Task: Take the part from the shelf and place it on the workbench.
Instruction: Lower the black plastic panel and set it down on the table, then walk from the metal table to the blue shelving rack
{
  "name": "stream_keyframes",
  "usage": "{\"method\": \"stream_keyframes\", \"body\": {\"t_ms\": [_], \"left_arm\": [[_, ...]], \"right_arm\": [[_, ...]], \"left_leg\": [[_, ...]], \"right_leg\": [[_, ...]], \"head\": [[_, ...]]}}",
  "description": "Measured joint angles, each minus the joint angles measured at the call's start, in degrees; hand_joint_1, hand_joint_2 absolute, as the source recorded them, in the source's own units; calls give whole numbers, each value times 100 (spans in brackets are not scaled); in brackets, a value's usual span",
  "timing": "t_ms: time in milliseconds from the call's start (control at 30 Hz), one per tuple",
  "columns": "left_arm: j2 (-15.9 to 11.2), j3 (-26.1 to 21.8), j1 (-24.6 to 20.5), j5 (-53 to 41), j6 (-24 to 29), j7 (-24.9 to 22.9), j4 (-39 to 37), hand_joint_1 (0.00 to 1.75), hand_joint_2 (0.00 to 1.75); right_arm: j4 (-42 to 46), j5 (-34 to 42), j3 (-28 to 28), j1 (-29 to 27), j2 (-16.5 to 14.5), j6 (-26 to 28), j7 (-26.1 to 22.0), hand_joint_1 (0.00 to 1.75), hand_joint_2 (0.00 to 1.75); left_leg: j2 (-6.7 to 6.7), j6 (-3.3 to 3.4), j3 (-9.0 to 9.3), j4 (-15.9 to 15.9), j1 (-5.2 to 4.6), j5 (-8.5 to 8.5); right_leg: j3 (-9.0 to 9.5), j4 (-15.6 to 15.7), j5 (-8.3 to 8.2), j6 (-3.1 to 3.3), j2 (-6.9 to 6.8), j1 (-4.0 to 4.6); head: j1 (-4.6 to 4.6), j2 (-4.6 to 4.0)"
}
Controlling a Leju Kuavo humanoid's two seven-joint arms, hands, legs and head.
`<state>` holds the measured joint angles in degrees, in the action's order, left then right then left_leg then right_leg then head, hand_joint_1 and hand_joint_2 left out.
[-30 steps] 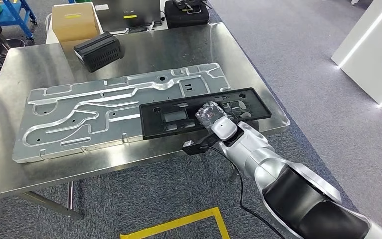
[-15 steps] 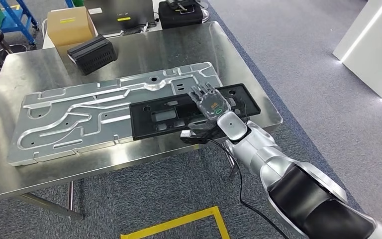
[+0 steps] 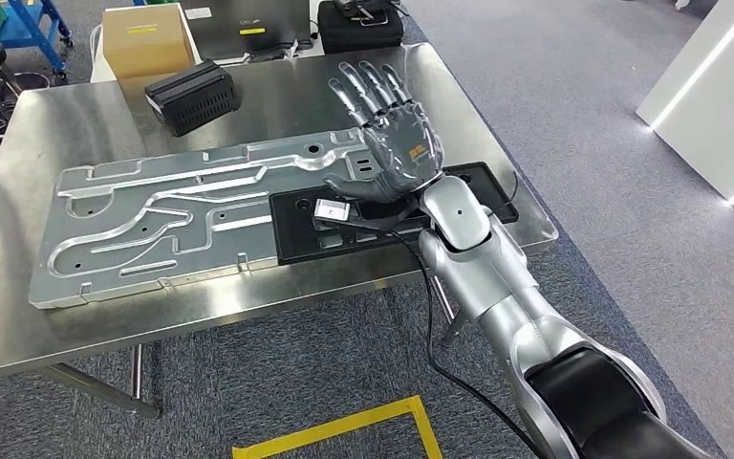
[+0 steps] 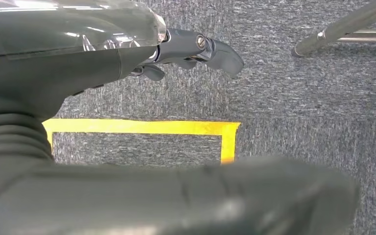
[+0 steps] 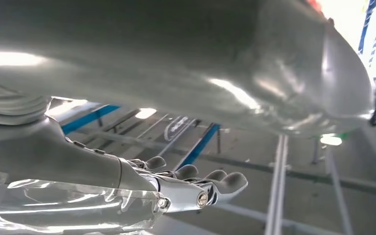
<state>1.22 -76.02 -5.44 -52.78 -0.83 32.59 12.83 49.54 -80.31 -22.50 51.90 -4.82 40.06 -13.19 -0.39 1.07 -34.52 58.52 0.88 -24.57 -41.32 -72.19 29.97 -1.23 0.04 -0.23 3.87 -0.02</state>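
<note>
The right hand [image 3: 397,143] is raised above the workbench [image 3: 19,316], fingers spread wide, holding nothing. The black part [image 3: 296,239] lies flat near the workbench's front right edge, partly overlapping the aluminium plate [image 3: 153,229].

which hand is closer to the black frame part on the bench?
Right. The right hand is raised open well above the black frame part; the left hand hangs down by the carpet floor.

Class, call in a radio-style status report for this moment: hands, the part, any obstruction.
Right hand open, raised above the workbench. Left hand holds nothing, over carpet. Black part flat on workbench, overlapping the metal plate. Nothing in the way.
</note>
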Motion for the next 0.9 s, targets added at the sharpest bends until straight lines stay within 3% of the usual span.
{"method": "stream_keyframes", "body": {"t_ms": [33,100,167,267,333,400,433,467,500,600,667,800,867,900], "left_arm": [[1,0,-4,0,2,0,0,0,0],[19,-1,-19,6,4,-1,0,0,0],[34,-2,-24,27,15,-3,0,0,0],[42,-6,-10,83,9,-5,-1,0,0],[50,-24,15,138,-37,13,-2,0,0],[53,-67,68,214,-83,54,-2,0,0],[54,-97,102,255,-102,79,-2,0,0],[55,-126,135,292,-119,104,-2,0,0],[56,-158,161,325,-137,128,-2,0,0],[61,-221,200,390,-162,172,-2,0,0],[70,-260,207,433,-169,193,-1,0,0],[78,-286,217,482,-192,196,0,0,0],[81,-288,206,485,-214,201,0,0,0],[84,-289,204,487,-222,203,0,0,0]], "right_arm": [[80,1,53,-12,4,1,-5,0,0],[270,79,155,-38,5,1,-159,0,0],[617,461,369,-187,-19,2,-751,0,0],[1678,2122,1039,-742,-119,5,-1952,0,0],[2566,3352,1440,-1263,-81,9,-2209,0,0],[3366,4229,1834,-1877,80,14,-2335,0,0],[3726,4616,2092,-2212,181,14,-2429,0,0],[4054,4988,2370,-2553,283,9,-2511,0,0],[4389,5363,2687,-2901,400,-8,-2581,0,0],[5068,6026,3461,-3803,647,-80,-2648,0,0],[5320,6328,3865,-4289,754,-91,-2666,0,0],[5517,6716,4435,-5191,856,-107,-2683,0,0],[5538,6831,4677,-5553,862,-159,-2683,0,0],[5537,6900,4792,-5740,846,-199,-2682,0,0]], "left_leg": [[1,-1,3,0,-10,0],[6,-26,-1,3,-36,0],[9,-77,-10,-2,-36,3],[9,-157,-23,43,-27,-63],[13,-188,-189,474,-24,-356],[15,-216,-521,1267,-17,-757],[17,-230,-660,1594,-9,-879],[18,-244,-711,1731,3,-893],[20,-259,-652,1642,19,-799],[7,-281,-46,510,54,-309],[-13,-221,172,100,48,-248],[-12,-42,179,91,-6,-240],[-4,47,149,69,-1,-192],[0,80,124,64,-4,-167]], "right_leg": [[201,410,-210,44,0,15],[556,1137,-469,127,-10,57],[658,1369,-501,164,-24,95],[716,1489,-550,212,-58,70],[787,1573,-571,246,-104,40],[810,1581,-553,264,-146,39],[816,1578,-541,262,-159,35],[820,1571,-529,248,-163,28],[829,1558,-514,225,-160,16],[833,1453,-440,124,-127,-34],[808,1376,-400,49,-84,-39],[810,1372,-413,-70,-56,-60],[748,1189,-215,-113,-46,-75],[650,922,2,-128,-39,-78]], "head": [[0,0],[1,0],[1,0],[2,0],[2,0],[2,0],[2,0],[2,0],[2,0],[2,0],[1,0],[1,0],[0,0],[0,0]]}}
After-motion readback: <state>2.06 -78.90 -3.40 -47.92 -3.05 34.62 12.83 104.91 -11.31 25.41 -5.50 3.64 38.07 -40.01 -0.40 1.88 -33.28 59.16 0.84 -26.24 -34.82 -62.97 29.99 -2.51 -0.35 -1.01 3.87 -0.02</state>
